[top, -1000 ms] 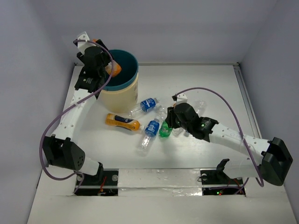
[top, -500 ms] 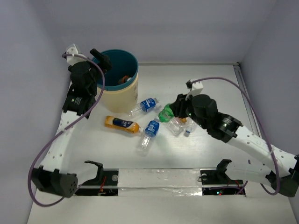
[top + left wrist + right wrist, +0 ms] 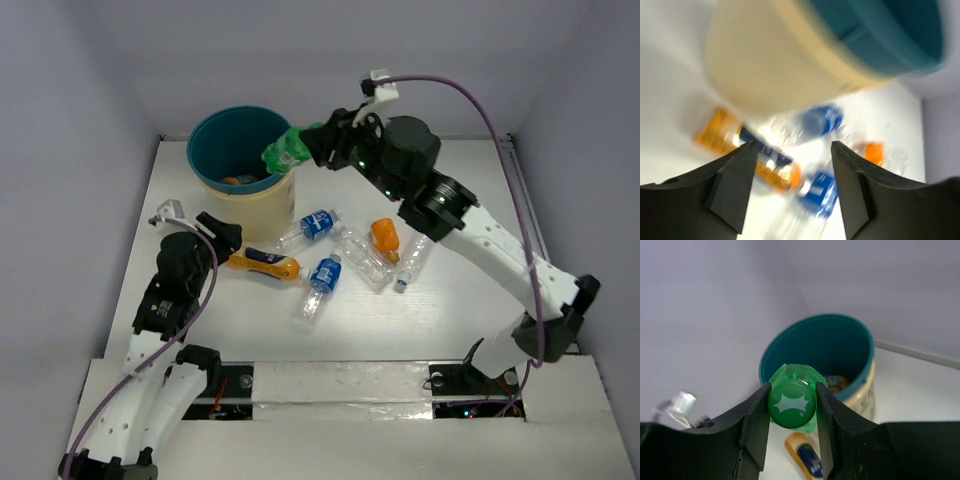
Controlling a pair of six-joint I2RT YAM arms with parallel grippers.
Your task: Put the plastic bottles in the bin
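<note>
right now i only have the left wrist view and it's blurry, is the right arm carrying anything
Observer: Yes, the right fingers are clamped on the cap end of a green bottle.
Operator: is it over the bin yet
Observer: In the top view it hangs over the rim of the bin, on the side nearest the right arm.
Operator: anything inside already
Observer: An orange bottle lies at the bottom.
</note>
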